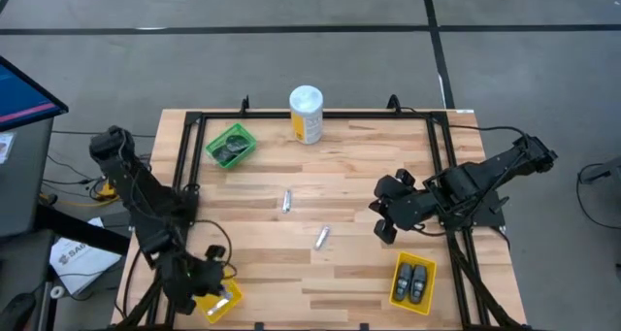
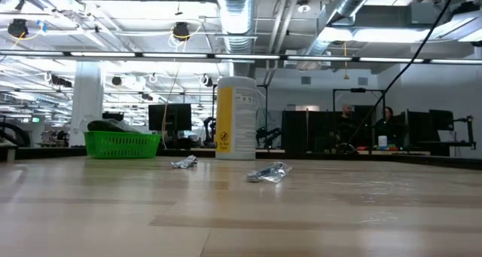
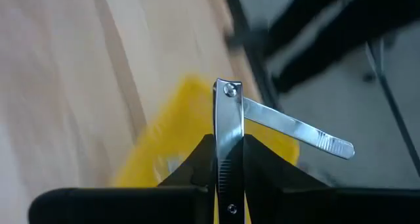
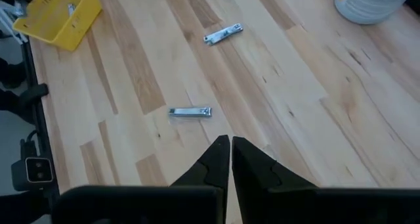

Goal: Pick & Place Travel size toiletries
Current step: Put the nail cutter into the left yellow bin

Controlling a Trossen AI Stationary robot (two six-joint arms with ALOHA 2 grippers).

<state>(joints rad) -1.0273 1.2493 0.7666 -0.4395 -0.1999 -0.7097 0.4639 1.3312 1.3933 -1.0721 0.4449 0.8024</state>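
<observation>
- Left gripper (image 1: 209, 290) at 7 o'clock of the wooden slatted table (image 1: 359, 176), over a small yellow plastic bin (image 1: 221, 300) at the near-left corner; arm body covers most of that bin from above
- Left wrist view: the two dark fingers (image 3: 262, 165) are clamped on a silver metal nail clipper with its lever swung out (image 3: 228, 138); clipper's lower end lost between the fingers, yellow bin blurred behind it, contents not readable
- Right gripper (image 1: 384, 219) at 4 o'clock of table centre, hanging above bare wood; right wrist view shows its fingers (image 4: 252, 168) pressed together, nothing between them
- Two more silver nail clippers loose on the wood: one just at 9 o'clock of centre (image 1: 287, 202), the other at 6 o'clock of centre (image 1: 321, 237); well apart from both grippers
- Low view shows both as crumpled-looking bright shapes, detail hard to make out
- Second yellow plastic bin (image 1: 398, 284) at 5 o'clock, holding two dark oval pieces (image 1: 412, 279), side by side
- Green plastic basket (image 1: 214, 147) at 10 o'clock, dark round items (image 1: 233, 150) inside; count unclear, they overlap
- Tall white-and-yellow cylindrical canister (image 1: 306, 115) upright at 12 o'clock, at the far edge
- Low view: neither arm enters the frame
</observation>
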